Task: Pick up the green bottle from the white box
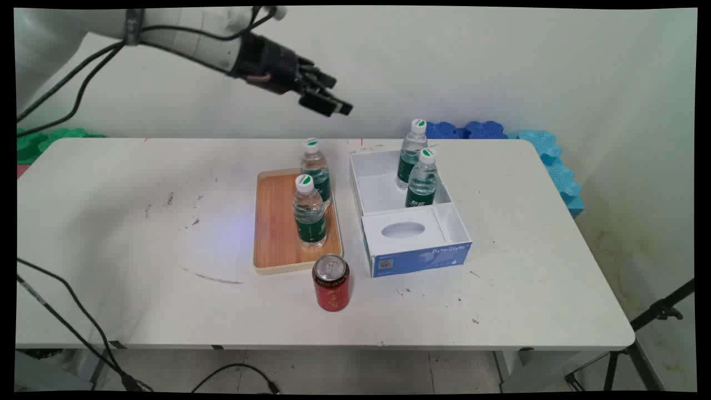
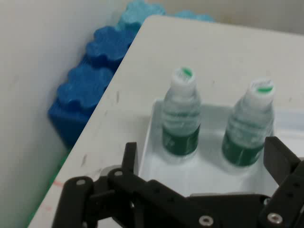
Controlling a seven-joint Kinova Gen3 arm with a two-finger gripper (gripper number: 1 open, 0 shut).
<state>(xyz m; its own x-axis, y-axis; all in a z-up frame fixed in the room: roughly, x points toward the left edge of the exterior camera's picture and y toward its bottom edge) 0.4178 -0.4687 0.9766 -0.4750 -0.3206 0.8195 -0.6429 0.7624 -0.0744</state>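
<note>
My gripper (image 1: 332,98) hangs open and empty high above the table's back, over the far end of the wooden tray (image 1: 272,222). Two water bottles with green labels stand on the tray, one at the far end (image 1: 316,173) and one nearer (image 1: 309,212). To the right is a white open box (image 1: 377,191) with a blue front, and two more bottles (image 1: 411,153) (image 1: 422,179) stand in its far right corner. The hand view looks down on these two bottles (image 2: 181,118) (image 2: 249,126) in the box (image 2: 150,137), framed between the spread fingers (image 2: 129,154) of my gripper (image 2: 204,152).
A red drinks can (image 1: 331,282) stands upright in front of the tray. Blue foam blocks (image 1: 547,161) (image 2: 90,80) line the back right edge of the table, green foam (image 1: 39,141) the back left. Black cables hang from the arm and lie at the lower left.
</note>
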